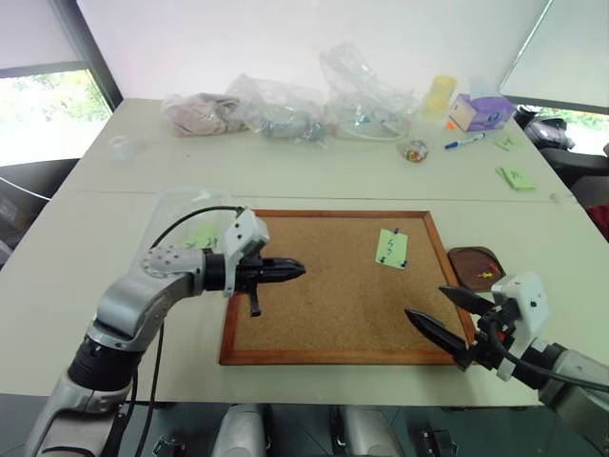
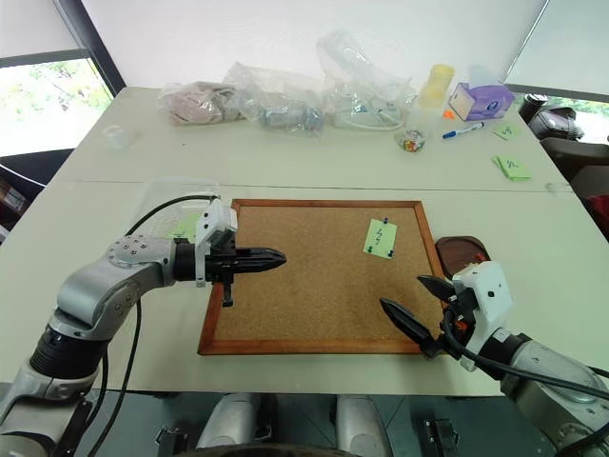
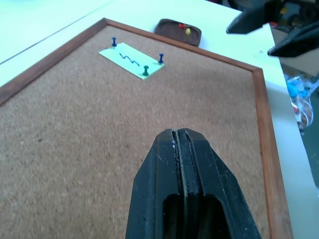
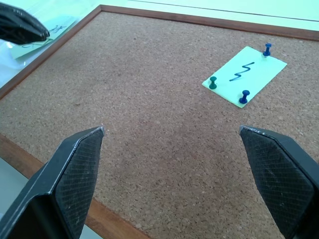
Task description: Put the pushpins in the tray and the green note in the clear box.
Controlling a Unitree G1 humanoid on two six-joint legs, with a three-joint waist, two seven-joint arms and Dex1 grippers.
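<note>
The green note with a black zigzag lies on the corkboard's far right part, pinned by three pushpins: two blue and one green. The dark brown tray sits just right of the board with a yellow and a red pushpin in it. The clear box stands left of the board, with another green note inside. My left gripper is shut and empty above the board's left part. My right gripper hangs open over the near right corner.
The wood-framed corkboard fills the table's near middle. Along the far edge lie wrinkly plastic bags, a yellow cup, a purple box and a pen. More green notes lie at the far right.
</note>
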